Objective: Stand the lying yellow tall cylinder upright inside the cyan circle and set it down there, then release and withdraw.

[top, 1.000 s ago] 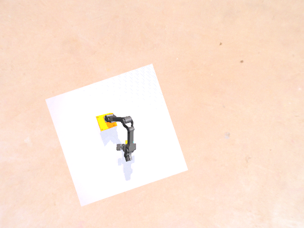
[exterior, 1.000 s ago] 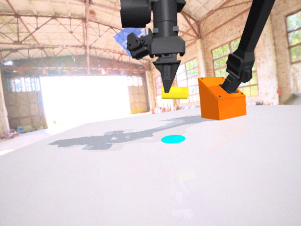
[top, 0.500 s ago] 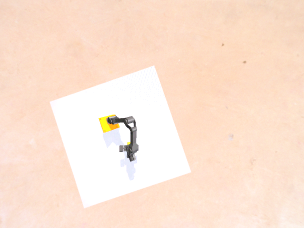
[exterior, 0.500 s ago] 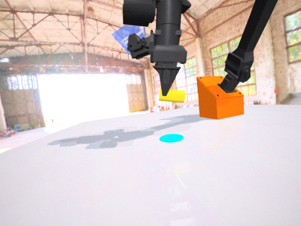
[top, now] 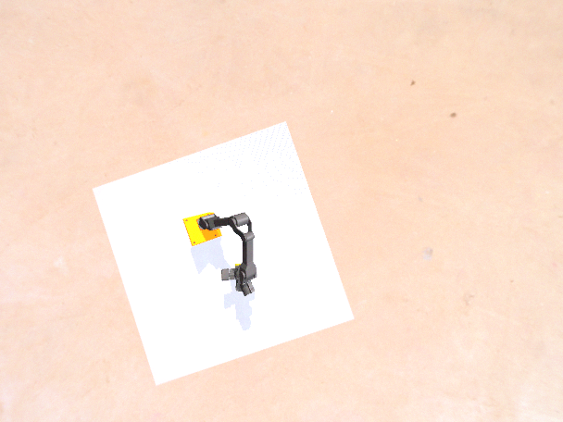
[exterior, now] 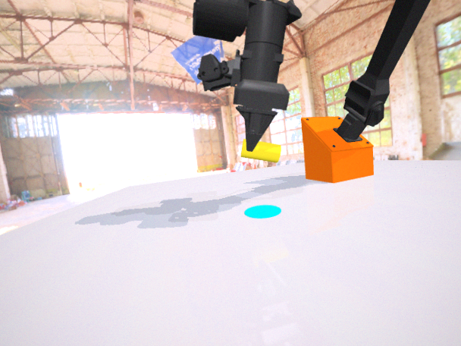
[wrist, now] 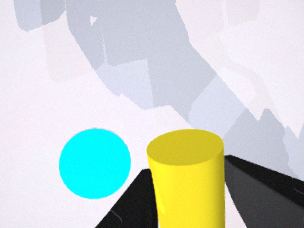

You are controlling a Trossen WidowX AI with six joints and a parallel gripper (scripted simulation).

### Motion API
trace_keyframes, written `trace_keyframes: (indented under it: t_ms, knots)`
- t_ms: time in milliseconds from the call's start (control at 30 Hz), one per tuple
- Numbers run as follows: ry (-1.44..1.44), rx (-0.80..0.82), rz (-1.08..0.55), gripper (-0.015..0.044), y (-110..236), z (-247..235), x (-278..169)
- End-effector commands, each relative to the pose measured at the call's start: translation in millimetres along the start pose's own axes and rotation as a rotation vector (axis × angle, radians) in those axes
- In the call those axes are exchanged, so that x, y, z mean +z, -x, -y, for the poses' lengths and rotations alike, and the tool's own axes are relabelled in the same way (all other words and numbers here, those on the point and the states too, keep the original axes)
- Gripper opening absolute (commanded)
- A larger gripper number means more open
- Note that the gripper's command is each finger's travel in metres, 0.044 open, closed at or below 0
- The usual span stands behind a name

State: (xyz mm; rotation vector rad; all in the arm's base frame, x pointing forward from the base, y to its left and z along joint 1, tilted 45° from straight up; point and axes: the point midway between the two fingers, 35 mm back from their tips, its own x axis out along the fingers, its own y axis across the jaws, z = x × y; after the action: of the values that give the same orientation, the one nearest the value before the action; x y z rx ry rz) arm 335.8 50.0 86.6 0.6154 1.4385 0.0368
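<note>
The yellow tall cylinder [exterior: 268, 152] [wrist: 192, 197] is held in the air above the white table, lying nearly level, with its right end slightly lower in the exterior view. Only a small yellow bit of it [top: 237, 265] shows from above in the top view. My gripper [exterior: 250, 149] [wrist: 187, 170] is shut on the cylinder, with one finger on each side of it, near its left end in the exterior view. The cyan circle [exterior: 262, 212] [wrist: 95, 163] lies flat on the table, left of the cylinder in the wrist view. It is hidden in the top view.
An orange-yellow box [top: 191, 231] [exterior: 352, 167] with a sloped top stands on the white table [top: 296, 278] [exterior: 170, 284], and the arm's base end sits on it. The arm's shadow falls across the table, behind and left of the circle in the exterior view.
</note>
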Motion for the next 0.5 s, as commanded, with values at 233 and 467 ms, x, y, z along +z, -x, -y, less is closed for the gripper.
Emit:
trace_keyframes:
  t_ms: [233, 467]
  knots:
    - [0.007, -0.037, 0.075, 0.0105, -1.2, 0.0, 1.5]
    - [0.010, -0.057, 0.115, 0.0105, -3.5, -0.1, 2.0]
